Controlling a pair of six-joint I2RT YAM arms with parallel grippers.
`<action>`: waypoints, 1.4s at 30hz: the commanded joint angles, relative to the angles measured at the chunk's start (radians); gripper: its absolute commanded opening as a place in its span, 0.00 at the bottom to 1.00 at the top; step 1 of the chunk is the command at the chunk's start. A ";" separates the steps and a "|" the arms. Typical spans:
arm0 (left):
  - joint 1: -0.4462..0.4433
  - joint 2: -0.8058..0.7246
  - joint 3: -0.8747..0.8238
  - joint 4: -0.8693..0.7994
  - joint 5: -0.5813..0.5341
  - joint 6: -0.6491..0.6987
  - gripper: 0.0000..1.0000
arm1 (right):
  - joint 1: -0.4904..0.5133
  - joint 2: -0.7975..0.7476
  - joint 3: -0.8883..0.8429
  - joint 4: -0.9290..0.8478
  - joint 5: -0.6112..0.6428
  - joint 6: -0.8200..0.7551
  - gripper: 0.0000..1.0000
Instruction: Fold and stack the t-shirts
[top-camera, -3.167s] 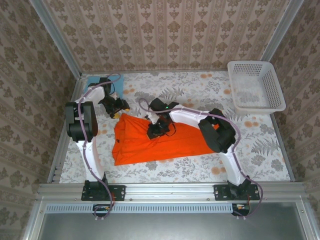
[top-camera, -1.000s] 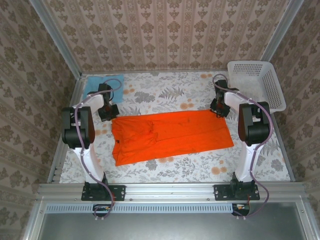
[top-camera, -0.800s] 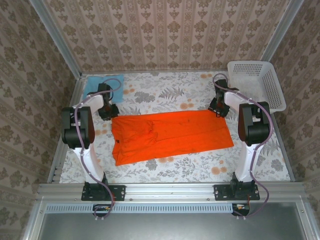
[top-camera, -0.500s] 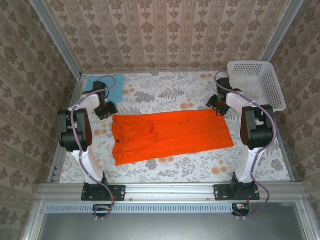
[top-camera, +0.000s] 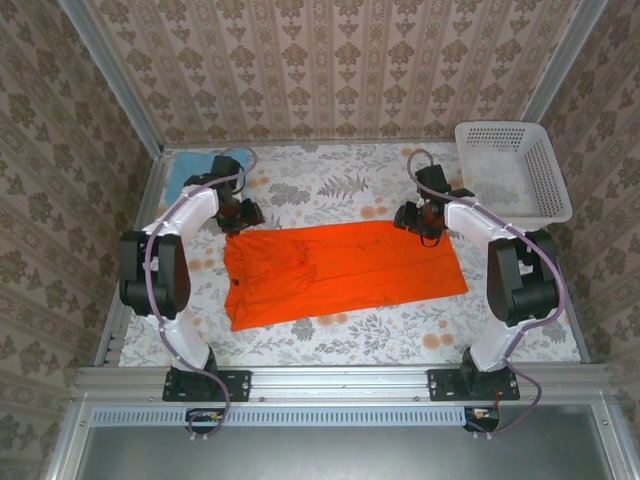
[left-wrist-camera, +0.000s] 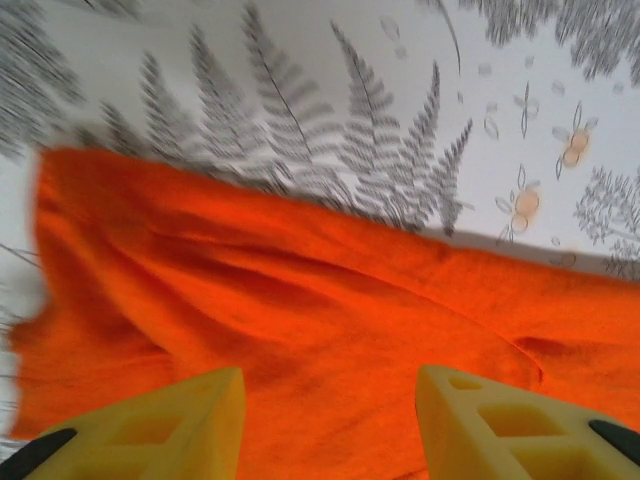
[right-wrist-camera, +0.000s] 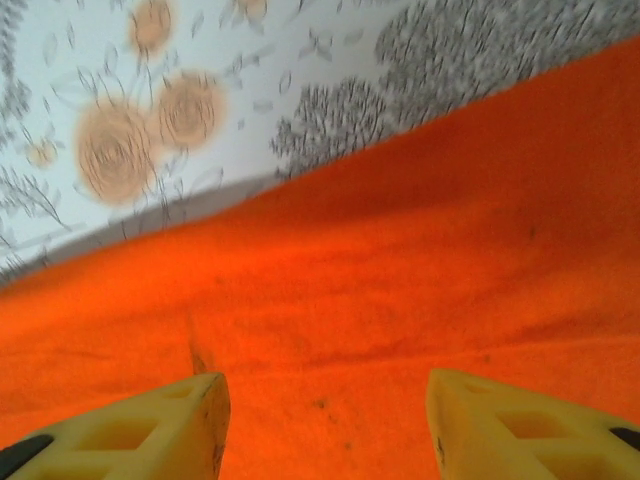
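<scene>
Both claws hang open with nothing between their yellow fingers (left-wrist-camera: 180, 425), the left claw (top-camera: 243, 213) over the far left corner of the orange t-shirt (top-camera: 340, 265) and the right claw (top-camera: 408, 216) near its far right corner. Across the middle of the flowered table (top-camera: 330, 180) that shirt lies flat. A white basket (top-camera: 545, 175) sits at the far right corner, and the smaller blue t-shirt (top-camera: 203, 170) lies at the far left, partly behind the left arm (top-camera: 195, 205).

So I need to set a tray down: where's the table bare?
Bare: table between blue shirt and basket, and the near strip before the orange shirt. Crowded: its far edge, under the left end effector and right end effector.
</scene>
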 joint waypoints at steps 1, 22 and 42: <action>-0.043 0.091 0.002 -0.027 0.043 -0.090 0.48 | -0.005 0.045 -0.012 -0.104 0.019 -0.025 0.55; -0.266 0.930 1.142 -0.173 0.097 0.033 0.47 | -0.024 -0.363 -0.192 -0.206 0.074 0.146 0.55; -0.210 0.908 1.353 0.280 0.237 -0.045 0.85 | 0.060 -0.133 -0.159 -0.221 -0.094 0.089 0.44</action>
